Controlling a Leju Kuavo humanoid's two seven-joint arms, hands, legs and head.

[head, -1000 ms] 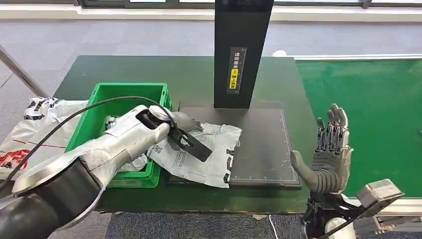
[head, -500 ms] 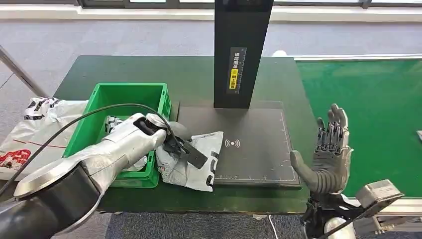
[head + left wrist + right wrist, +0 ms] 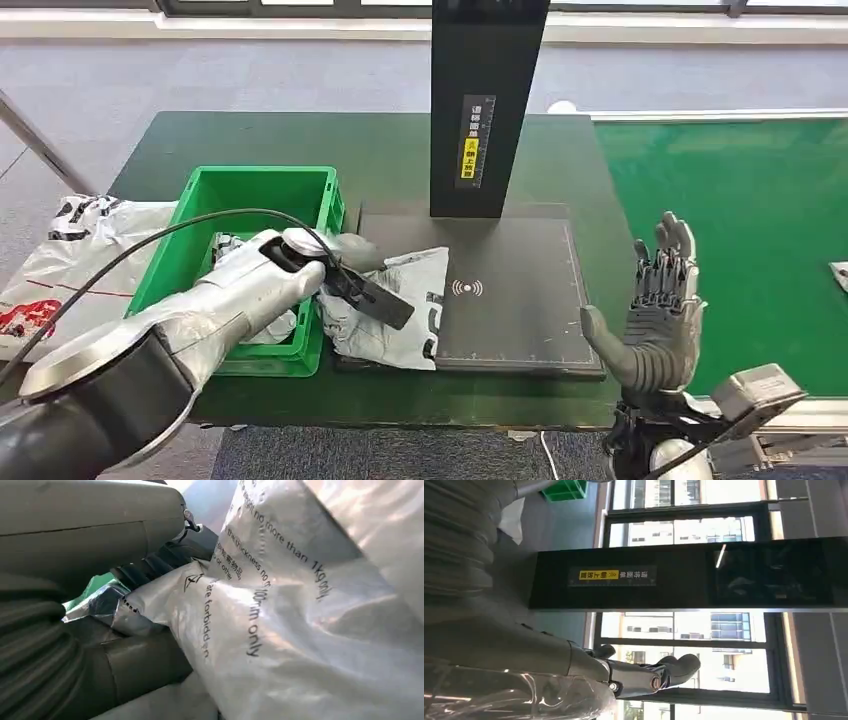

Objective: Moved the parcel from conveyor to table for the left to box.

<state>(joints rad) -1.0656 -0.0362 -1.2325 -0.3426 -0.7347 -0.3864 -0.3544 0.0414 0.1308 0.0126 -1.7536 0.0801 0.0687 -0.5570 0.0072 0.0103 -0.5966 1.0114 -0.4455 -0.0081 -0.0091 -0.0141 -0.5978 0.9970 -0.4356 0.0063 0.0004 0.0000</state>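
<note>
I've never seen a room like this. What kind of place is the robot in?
Probably a parcel-sorting station. A green conveyor belt runs beside a table with a black scanner stand, and the left hand holds a grey parcel beside a green box.

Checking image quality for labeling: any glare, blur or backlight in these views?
Head view: even light, sharp, mild sheen on the left arm. Left wrist view: parcel very close, print soft and blown out toward one corner, hand in shadow. Right wrist view: bright windows backlight the dark hand.
</note>
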